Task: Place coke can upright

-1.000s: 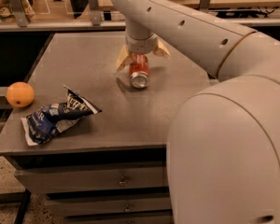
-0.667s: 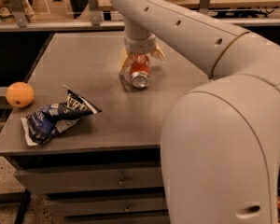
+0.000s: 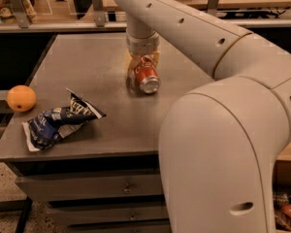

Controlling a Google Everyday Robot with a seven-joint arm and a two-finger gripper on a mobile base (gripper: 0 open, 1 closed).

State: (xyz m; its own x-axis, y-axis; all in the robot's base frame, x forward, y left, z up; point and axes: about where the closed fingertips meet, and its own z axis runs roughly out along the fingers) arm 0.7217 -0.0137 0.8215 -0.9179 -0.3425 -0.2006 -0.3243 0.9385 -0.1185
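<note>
The coke can is red with a silver end. It lies tilted on its side at the middle of the grey table, with the silver end facing the camera. My gripper comes down from above and is closing on the can, with one tan finger on each side of it. I cannot tell whether the can touches the table or hangs just above it.
A round orange fruit sits at the table's left edge. A crumpled blue-and-white chip bag lies near the front left. My large white arm fills the right side. Drawers are below the tabletop, and a railing runs behind the table.
The spread fingers have closed in on the can. The can has shifted slightly, and its silver end now points more to the right.
</note>
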